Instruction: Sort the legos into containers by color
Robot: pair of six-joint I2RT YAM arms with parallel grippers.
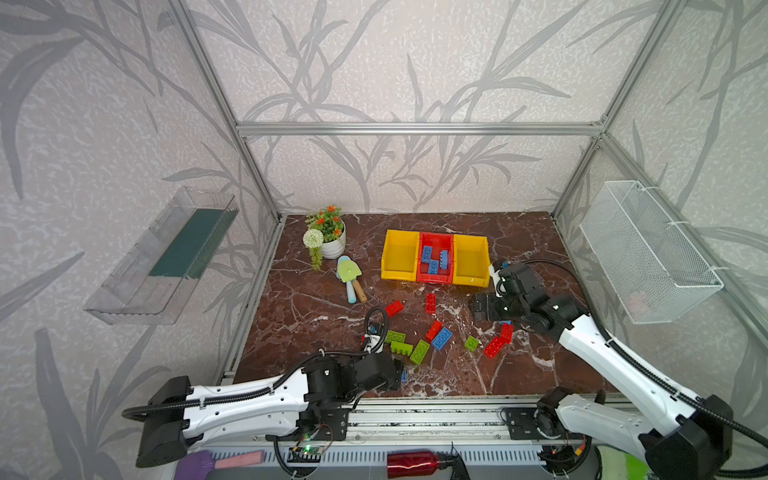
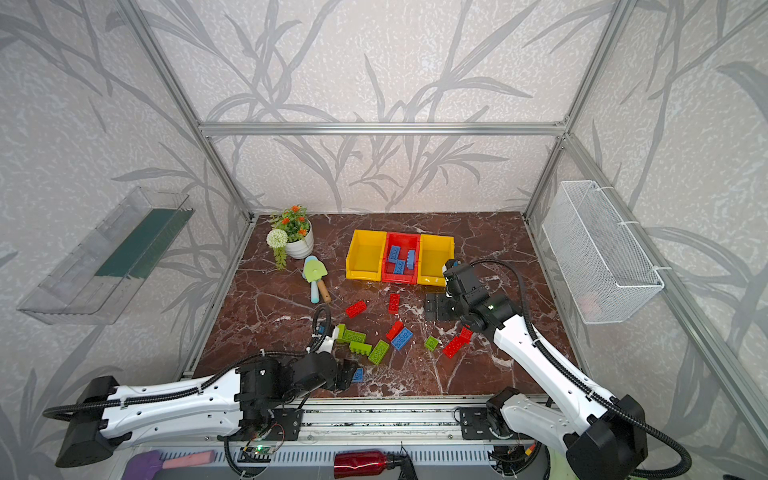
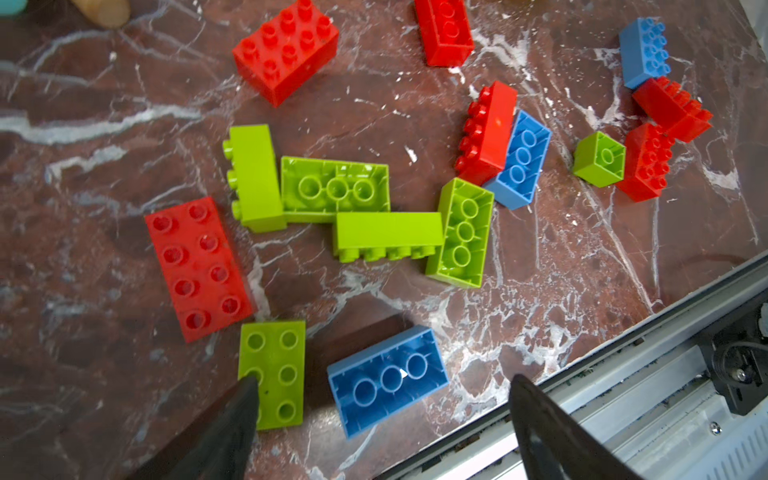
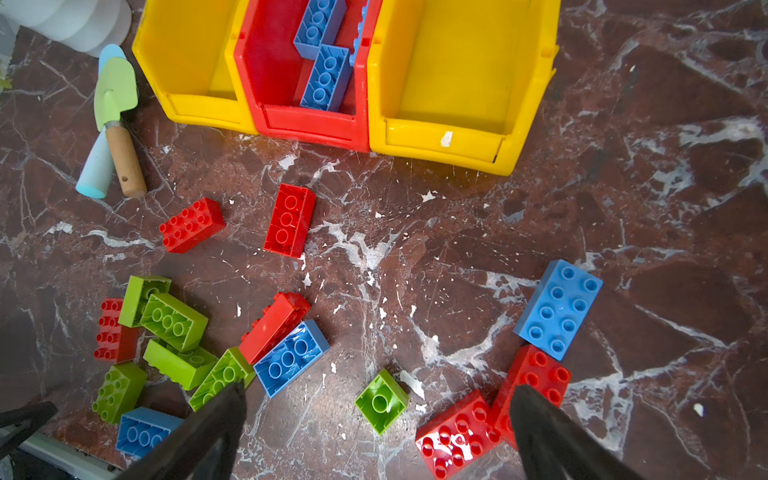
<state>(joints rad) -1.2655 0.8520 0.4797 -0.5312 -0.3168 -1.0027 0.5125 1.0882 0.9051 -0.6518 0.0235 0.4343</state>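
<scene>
Three joined containers stand at the back: a yellow bin (image 1: 400,253), a red bin (image 1: 434,277) and another yellow bin (image 1: 471,257). Several blue legos (image 4: 324,79) lie in the red bin; both yellow bins show bare floors. Red, blue and lime legos (image 1: 433,329) lie scattered on the marble in front. My left gripper (image 3: 383,380) is open and low by the front edge, its fingers either side of an upturned blue brick (image 3: 386,374). My right gripper (image 4: 378,387) hangs open above a small green brick (image 4: 381,401) and red bricks (image 4: 457,436).
A potted plant (image 1: 328,235) and a green toy trowel (image 1: 351,276) sit at the back left. A white wire basket (image 1: 648,249) hangs on the right wall and a clear tray (image 1: 162,257) on the left wall. A metal rail (image 1: 415,411) runs along the front edge.
</scene>
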